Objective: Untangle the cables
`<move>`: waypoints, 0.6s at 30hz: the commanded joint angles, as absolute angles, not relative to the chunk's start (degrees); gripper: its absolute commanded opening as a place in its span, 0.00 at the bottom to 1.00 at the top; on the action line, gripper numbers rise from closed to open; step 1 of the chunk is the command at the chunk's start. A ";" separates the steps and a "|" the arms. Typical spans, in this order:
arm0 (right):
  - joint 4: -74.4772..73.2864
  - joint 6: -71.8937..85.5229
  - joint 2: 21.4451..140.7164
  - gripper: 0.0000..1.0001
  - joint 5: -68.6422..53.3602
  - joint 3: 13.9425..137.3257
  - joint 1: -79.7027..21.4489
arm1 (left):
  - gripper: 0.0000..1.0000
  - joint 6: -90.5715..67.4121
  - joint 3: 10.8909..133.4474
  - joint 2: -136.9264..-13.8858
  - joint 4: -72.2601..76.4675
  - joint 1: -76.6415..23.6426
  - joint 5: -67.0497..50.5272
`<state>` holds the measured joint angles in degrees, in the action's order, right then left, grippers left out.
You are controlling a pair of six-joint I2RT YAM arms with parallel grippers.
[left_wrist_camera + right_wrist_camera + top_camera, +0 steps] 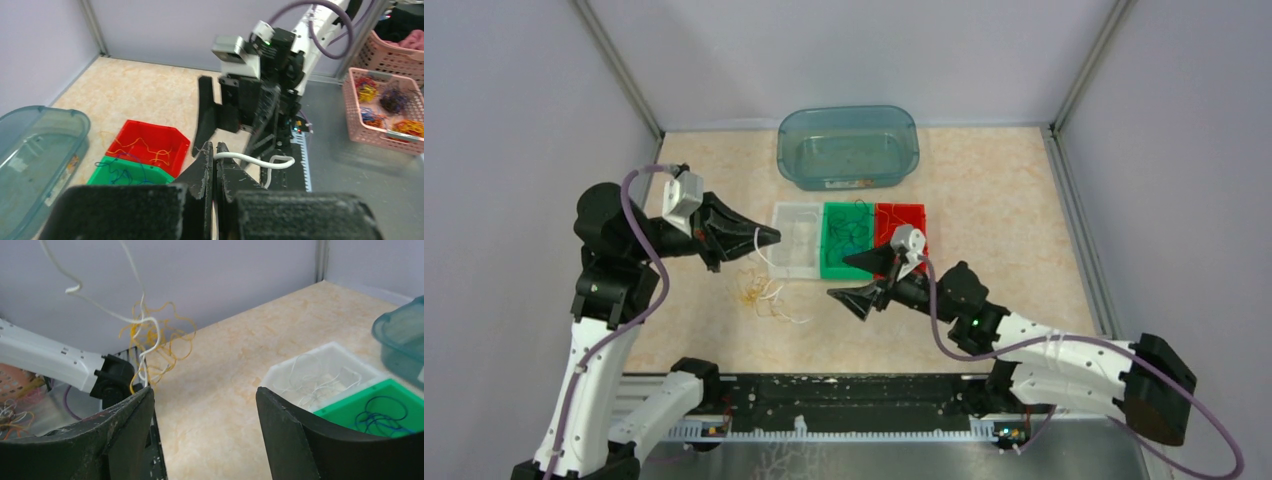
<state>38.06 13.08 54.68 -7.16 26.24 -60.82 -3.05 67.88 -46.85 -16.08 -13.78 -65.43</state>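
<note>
Left gripper (215,152) pinching a white cable (250,159) — the grip seen from its wrist and from above, right gripper (854,280) spread, front-right of white bin (796,272), yellow-white tangle (764,295) front-left of it — three bins (832,270), one tub (848,110).

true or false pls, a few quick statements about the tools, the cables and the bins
1. The left tool is shut on a white cable. True.
2. The right tool grips a cable. False: it stands open and holds nothing.
3. The red bin has yellow-orange cables in it. True.
4. The green bin is at one end of the row. False: it sits in the middle, between the white bin and the red bin.
5. The tangle lies inside the white bin. False: it hangs from the white cable below the left tool.
</note>
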 commanded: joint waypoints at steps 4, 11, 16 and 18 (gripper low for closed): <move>41.49 17.98 60.43 0.75 -24.88 38.32 -53.00 | 0.00 -10.13 65.30 -47.30 -9.94 -14.04 -75.02; 61.61 32.40 76.68 0.73 -35.30 49.73 -53.31 | 0.00 -15.50 62.93 -48.12 -4.22 -14.32 -77.87; 63.69 32.87 80.85 0.72 -38.56 53.07 -55.66 | 0.00 -15.19 63.31 -48.53 -3.89 -14.50 -77.77; 63.26 32.64 82.13 0.72 -39.22 53.96 -56.57 | 0.00 -15.20 63.45 -48.74 -3.95 -14.53 -77.84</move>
